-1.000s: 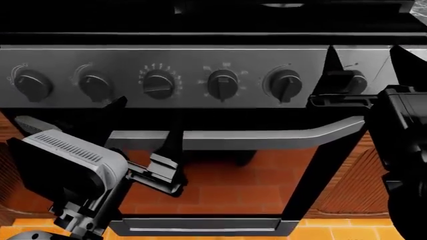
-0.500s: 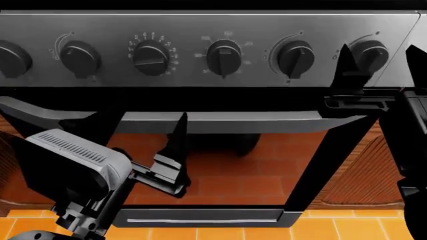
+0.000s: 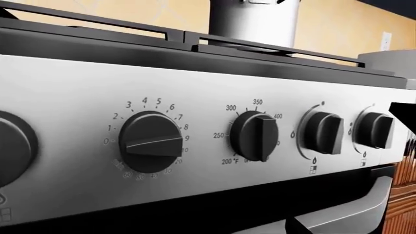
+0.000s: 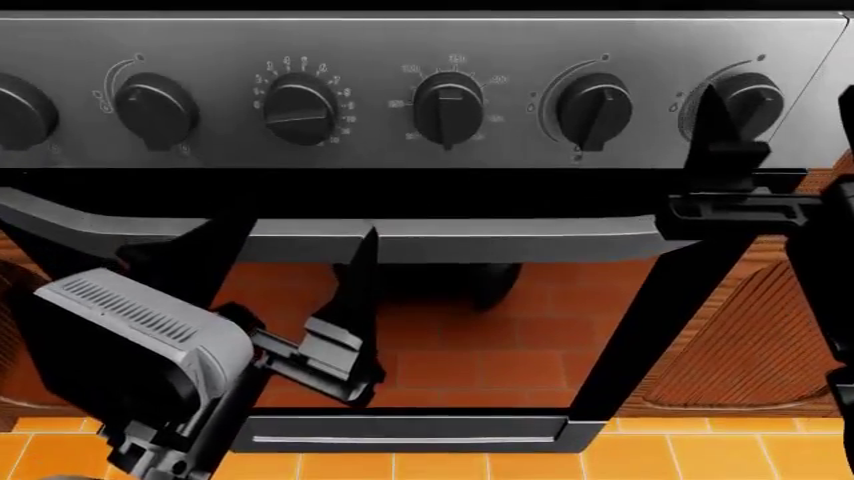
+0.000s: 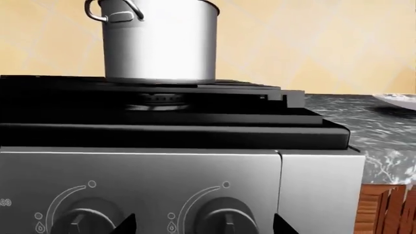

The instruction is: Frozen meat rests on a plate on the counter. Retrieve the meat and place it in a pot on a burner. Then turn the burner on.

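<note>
The steel pot [image 5: 159,41] stands on the burner [image 5: 156,100] at the stove's back; it also shows in the left wrist view [image 3: 254,19]. My right gripper [image 4: 777,110] is open, its fingers straddling the rightmost black knob [image 4: 742,104] without touching it; the right wrist view shows that knob [image 5: 224,220] between the tips. My left gripper [image 4: 291,268] is open and empty, low in front of the oven door handle [image 4: 441,240]. A white plate rim [image 5: 398,100] shows on the marble counter [image 5: 351,122] right of the stove. The meat is out of view.
The steel control panel [image 4: 400,50] carries several black knobs in a row. Below it are the oven door and its glass. Wooden cabinet fronts [image 4: 734,340] flank the stove. Orange floor tiles lie below.
The head view has shifted so the knob panel sits higher. My right gripper has come down and now straddles the rightmost knob. The left gripper has barely moved.
</note>
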Tool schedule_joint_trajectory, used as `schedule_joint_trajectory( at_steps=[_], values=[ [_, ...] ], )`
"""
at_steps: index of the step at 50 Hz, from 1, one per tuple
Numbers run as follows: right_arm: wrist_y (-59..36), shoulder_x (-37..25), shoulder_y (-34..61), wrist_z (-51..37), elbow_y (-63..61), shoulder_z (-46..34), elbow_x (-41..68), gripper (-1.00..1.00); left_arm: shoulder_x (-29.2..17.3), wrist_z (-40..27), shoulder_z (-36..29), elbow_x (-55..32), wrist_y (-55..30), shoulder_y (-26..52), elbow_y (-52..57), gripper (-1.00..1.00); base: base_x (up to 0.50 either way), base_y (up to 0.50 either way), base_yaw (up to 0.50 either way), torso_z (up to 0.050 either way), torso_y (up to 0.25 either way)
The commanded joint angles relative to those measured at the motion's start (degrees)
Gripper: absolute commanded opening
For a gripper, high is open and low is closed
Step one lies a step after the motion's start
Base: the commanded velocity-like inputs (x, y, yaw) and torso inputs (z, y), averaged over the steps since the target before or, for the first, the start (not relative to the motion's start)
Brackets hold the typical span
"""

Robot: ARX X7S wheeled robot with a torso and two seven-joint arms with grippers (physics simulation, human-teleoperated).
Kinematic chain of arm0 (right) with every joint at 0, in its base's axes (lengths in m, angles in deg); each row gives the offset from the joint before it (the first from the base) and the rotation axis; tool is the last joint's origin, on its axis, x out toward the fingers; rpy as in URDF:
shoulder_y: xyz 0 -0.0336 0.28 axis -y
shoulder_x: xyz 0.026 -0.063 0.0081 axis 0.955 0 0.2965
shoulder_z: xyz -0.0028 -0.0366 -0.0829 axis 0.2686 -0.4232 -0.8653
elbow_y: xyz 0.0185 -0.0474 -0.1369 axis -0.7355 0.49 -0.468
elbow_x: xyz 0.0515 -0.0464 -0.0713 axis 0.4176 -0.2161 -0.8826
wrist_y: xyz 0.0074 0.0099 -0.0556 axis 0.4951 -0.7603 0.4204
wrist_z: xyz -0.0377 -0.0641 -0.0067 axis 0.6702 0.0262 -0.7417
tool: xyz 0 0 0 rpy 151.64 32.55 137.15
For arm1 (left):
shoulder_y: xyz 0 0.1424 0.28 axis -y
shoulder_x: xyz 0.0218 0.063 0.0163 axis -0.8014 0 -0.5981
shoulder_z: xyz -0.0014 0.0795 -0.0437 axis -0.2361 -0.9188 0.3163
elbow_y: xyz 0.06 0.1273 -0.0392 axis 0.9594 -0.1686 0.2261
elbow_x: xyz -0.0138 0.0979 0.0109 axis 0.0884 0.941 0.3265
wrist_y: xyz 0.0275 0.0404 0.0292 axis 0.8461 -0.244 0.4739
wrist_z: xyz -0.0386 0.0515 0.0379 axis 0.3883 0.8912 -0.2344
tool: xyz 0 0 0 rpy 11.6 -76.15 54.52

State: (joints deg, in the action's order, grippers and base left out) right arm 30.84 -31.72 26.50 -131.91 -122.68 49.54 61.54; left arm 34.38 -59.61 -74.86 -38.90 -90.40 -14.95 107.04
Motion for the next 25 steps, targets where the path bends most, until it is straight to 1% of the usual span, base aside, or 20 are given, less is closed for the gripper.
schedule_joint_trajectory(
  at_steps=[1,10,18,25],
  values=[
    [-0.50,-1.90,0.00,-2.12,-0.77,0.47,4.04,1.00,-0.15,0.38,0.02,0.16,1.57,-1.43,0.29,1.00,0.00,0.00,0.00,0.000,0.000],
    [2.09,-4.71,-4.33,-3.94,-2.49,3.26,11.45,1.00,-0.09,0.62,-0.55,0.32,2.12,-1.69,0.04,1.00,0.00,0.00,0.00,0.000,0.000],
    [2.95,-5.58,-6.60,-4.14,-3.00,4.51,12.36,1.00,-0.27,0.53,-0.67,0.24,2.80,-2.29,0.55,1.00,0.00,0.00,0.00,0.000,0.000],
    [2.31,-4.95,-4.45,-4.88,-2.76,3.41,12.79,1.00,-0.59,1.48,-0.63,0.67,4.51,-3.04,1.94,1.00,0.00,0.00,0.00,0.000,0.000]
  ],
)
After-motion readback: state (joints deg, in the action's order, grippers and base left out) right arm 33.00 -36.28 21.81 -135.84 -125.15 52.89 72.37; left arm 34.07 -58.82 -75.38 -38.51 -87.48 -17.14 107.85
